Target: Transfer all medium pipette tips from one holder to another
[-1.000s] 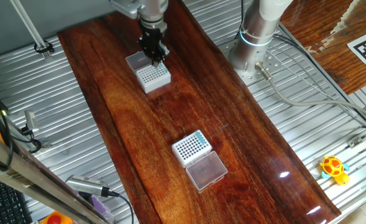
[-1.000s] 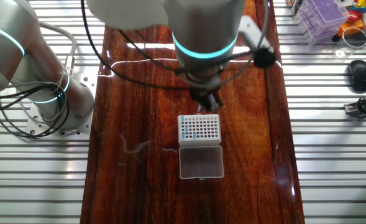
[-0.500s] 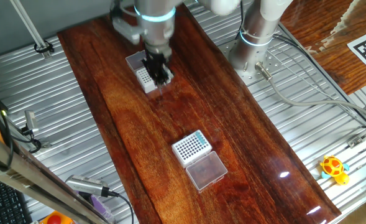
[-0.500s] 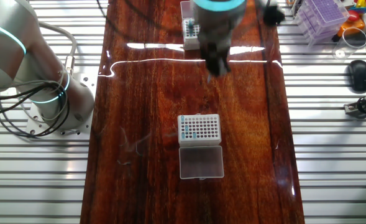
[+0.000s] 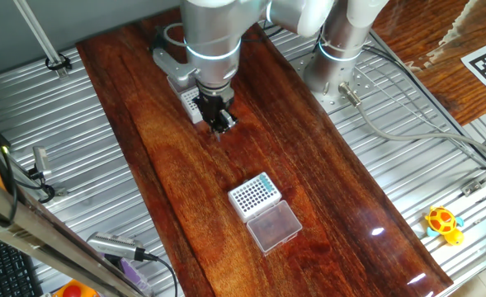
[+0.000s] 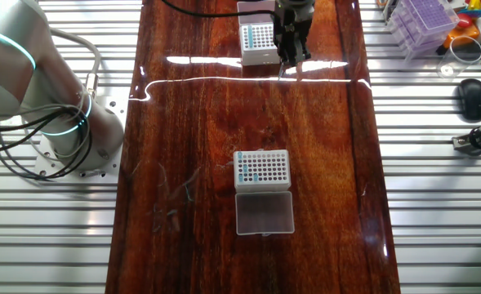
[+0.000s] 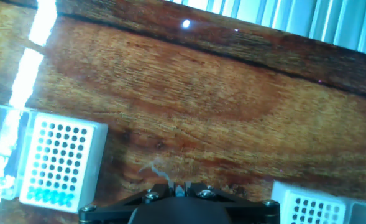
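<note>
Hand view — teal tip (image 7: 180,190) (slender) in pincer (image 7: 181,194)

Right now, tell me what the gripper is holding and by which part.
The gripper seems to pinch one medium pipette tip by its upper end; only a teal sliver shows between the fingers, so the exact hold is unclear.

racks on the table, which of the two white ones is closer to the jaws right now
Neither clearly: the gripper is high up, about midway between the white rack at the far end of the table and the other one. The other rack, with its clear lid lying next to it, sits mid-table, about as near.
</note>
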### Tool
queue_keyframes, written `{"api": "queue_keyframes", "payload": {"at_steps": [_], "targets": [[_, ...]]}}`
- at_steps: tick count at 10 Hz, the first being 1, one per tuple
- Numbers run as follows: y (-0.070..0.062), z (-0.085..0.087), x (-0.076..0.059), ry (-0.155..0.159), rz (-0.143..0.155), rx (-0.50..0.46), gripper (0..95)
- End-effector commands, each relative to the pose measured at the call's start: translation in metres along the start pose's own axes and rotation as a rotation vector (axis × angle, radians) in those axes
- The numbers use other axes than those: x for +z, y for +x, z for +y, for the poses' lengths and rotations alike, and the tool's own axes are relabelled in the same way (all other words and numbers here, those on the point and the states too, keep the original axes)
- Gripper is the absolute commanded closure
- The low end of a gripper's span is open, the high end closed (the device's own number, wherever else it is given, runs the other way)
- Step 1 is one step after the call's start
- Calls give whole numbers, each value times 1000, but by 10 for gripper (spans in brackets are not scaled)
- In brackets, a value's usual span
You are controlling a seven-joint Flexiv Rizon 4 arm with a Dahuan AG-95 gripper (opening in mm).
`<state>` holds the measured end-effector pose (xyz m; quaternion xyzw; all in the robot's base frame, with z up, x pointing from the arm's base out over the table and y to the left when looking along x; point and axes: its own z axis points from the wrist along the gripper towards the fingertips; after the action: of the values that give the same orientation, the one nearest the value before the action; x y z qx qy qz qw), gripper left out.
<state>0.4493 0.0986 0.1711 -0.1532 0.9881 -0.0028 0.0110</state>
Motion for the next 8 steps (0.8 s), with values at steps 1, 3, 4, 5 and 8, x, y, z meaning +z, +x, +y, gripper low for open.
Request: {"api": "queue_keyframes", "payload": {"at_steps": [1,3,4,5,8], "targets": [[4,2,-1,-56,-11,-223,950],[-14,45,7,-64,-31,-146,950],[-19,61,9,-62,-36,-112,950],[-28,101,13,-48,-43,-31,950],[-32,145,19,-50,-63,58,950]]}}
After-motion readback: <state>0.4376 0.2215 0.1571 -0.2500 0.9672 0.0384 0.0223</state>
